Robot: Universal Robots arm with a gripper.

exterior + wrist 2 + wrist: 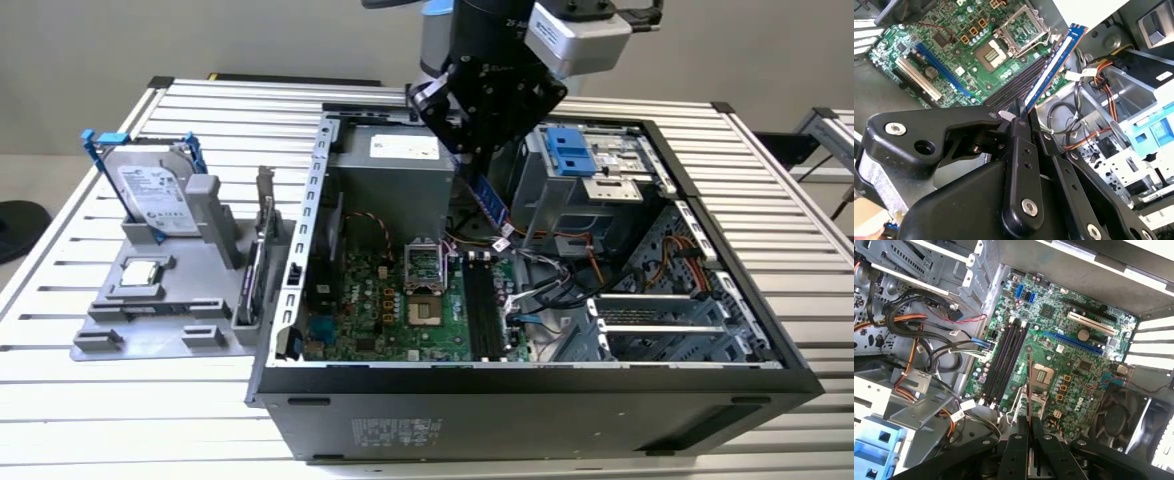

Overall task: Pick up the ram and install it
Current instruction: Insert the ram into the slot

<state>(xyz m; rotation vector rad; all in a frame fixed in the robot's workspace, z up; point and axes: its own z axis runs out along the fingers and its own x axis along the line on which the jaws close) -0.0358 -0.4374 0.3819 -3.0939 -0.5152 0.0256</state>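
The ram (483, 198), a slim blue stick, hangs tilted above the open computer case (534, 400), just behind the motherboard's black memory slots (481, 305). My gripper (470, 158) is shut on its upper end. In the second wrist view the ram (1054, 62) juts out from between the fingertips of the gripper (1020, 117) over the green board. The first wrist view has the ram (1030, 385) edge-on as a thin line, held by the gripper (1030, 429), beside the long black slots (1006, 360) and apart from them.
A silver hard drive (154, 195) in a blue frame stands on a grey holder at the exterior view's left, with an upright card (260, 250) beside it. Inside the case are the processor socket (424, 290), loose cables (561, 270) and a blue drive bay (574, 150).
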